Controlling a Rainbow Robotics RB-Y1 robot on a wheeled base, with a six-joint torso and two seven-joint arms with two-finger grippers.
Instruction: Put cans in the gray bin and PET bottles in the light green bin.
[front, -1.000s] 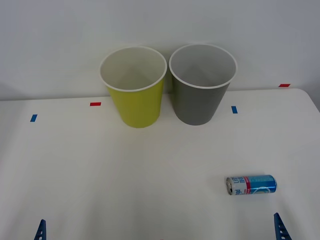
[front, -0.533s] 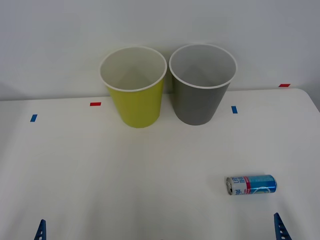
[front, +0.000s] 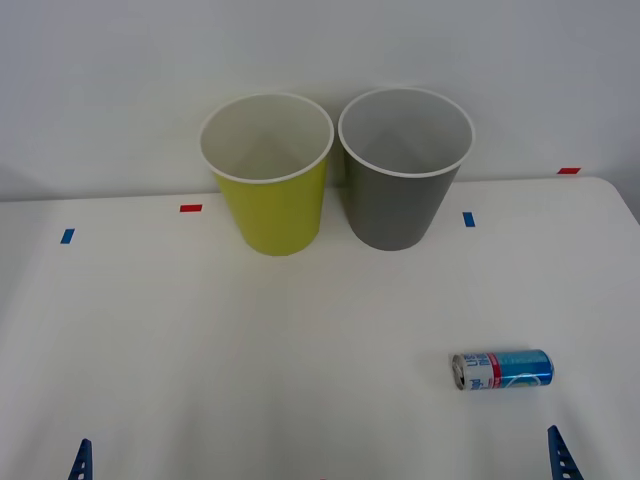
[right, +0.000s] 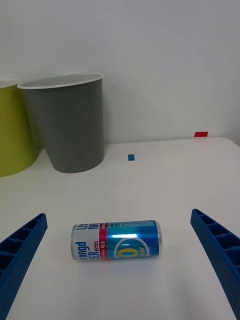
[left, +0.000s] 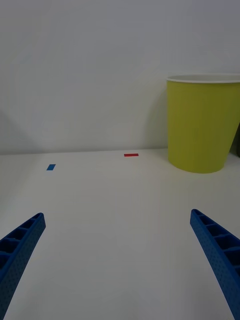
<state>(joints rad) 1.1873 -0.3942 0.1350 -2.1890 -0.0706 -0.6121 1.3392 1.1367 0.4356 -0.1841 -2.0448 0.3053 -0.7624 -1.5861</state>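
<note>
Two bins stood upright at the far edge of the white table (front: 200, 340), against the wall: the light green bin (front: 272, 205) on my left, the gray bin (front: 398, 200) on my right, their white rims nearly touching. Both showed pale insides; I could see nothing in either.

One can (front: 501, 369) lay on its side on the table, on my right, well apart from the bins and nearer to me. Blue body, red band, white lettered section; silver top turned toward my left. From my right wrist, the can (right: 116, 240) lay crosswise between my fingers but touched neither.

My right gripper (right: 120, 280) hung well above the near right of the table, spread wide, grasping nothing; a blue ribbed finger (right: 220, 250) flanked the can on each side. One fingertip (front: 560, 455) showed at each end of the front view's bottom edge.

My left gripper (left: 120, 270) sat at the near left, likewise released and holding nothing, its fingers (left: 20, 245) far apart over bare table, well short of the light green bin.

Small red and blue tape marks (front: 190, 208) dotted the far part of the table.
</note>
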